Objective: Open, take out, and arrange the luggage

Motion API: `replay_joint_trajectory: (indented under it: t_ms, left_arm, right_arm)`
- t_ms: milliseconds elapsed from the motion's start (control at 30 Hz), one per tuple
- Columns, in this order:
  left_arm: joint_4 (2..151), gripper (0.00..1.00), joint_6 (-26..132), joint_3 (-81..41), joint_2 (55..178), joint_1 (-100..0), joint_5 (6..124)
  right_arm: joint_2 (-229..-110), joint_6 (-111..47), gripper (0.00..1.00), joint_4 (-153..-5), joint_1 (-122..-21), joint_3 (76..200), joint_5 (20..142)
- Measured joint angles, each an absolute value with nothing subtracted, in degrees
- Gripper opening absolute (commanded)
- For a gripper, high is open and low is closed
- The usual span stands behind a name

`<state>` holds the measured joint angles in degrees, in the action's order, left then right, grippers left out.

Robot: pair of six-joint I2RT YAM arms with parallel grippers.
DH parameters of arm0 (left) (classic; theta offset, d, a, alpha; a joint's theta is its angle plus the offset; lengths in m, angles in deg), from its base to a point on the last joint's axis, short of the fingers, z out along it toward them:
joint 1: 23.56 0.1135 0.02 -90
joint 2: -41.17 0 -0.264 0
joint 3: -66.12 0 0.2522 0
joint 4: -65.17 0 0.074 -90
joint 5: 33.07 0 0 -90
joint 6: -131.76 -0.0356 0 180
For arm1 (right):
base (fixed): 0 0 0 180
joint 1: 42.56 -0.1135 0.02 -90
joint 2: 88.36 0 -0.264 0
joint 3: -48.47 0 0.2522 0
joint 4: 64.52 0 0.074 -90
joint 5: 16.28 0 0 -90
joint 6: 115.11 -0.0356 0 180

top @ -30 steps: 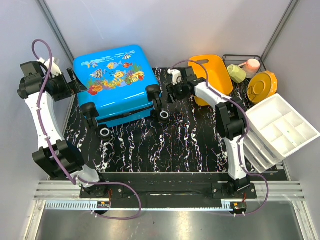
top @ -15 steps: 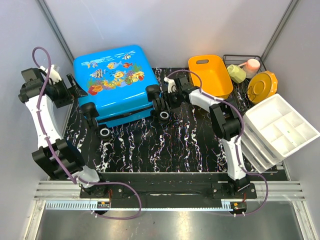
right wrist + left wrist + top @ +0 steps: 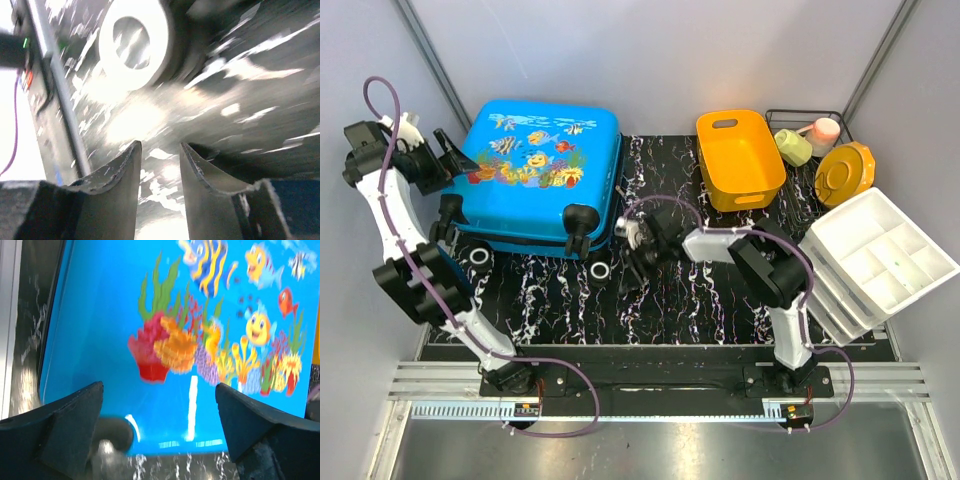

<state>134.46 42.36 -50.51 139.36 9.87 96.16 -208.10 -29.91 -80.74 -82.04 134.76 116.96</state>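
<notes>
The luggage [image 3: 535, 185] is a bright blue hard-shell suitcase with a cartoon fish print, lying shut and flat at the back left of the black marbled mat [image 3: 700, 290]. Its lid [image 3: 165, 315] fills the left wrist view. My left gripper [image 3: 448, 158] is open wide at the suitcase's left edge, with one dark wheel [image 3: 112, 432] by its left finger and nothing held [image 3: 160, 390]. My right gripper [image 3: 632, 268] hangs low over the mat just right of a white-hubbed wheel [image 3: 601, 271]. Its jaws [image 3: 160, 147] stand narrowly apart with nothing between them, and the wheel [image 3: 132, 42] is ahead of them.
An orange plastic basket [image 3: 740, 160] stands at the back, right of the suitcase. Right of it is a wire rack [image 3: 800, 135] with cups, and a yellow round dish [image 3: 845, 172] leans beside it. Stacked white compartment trays [image 3: 880, 245] fill the right edge. Grey walls close in on both sides.
The suitcase has swung and slid left. My right gripper came from behind its right corner down to the front wheel, its jaws narrowing. My left arm drew back to the left.
</notes>
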Motion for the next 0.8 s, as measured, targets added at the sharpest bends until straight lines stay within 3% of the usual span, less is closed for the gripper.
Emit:
replay_joint_trajectory:
  t_ms: [133, 267, 567, 800]
  left_arm:
    - [130.57, 0.99, 41.83, -58.47, 148.08, 8.45, 99.19]
    - [128.29, 0.97, 39.54, -63.32, 153.0, 4.64, 100.16]
    - [121.52, 0.99, 35.89, -67.65, 158.68, -7.79, 100.64]
    - [122.33, 0.99, 39.51, -80.87, 166.49, -4.65, 92.72]
  right_arm:
    - [-201.66, -26.24, 0.47, -81.5, -85.93, 125.54, 120.39]
    - [-194.23, -21.63, 0.48, -82.42, -83.35, 120.64, 120.3]
    - [-181.66, -14.24, 0.5, -81.31, -74.13, 119.53, 118.75]
    - [-181.55, -12.62, 0.52, -81.66, -73.47, 120.18, 117.66]
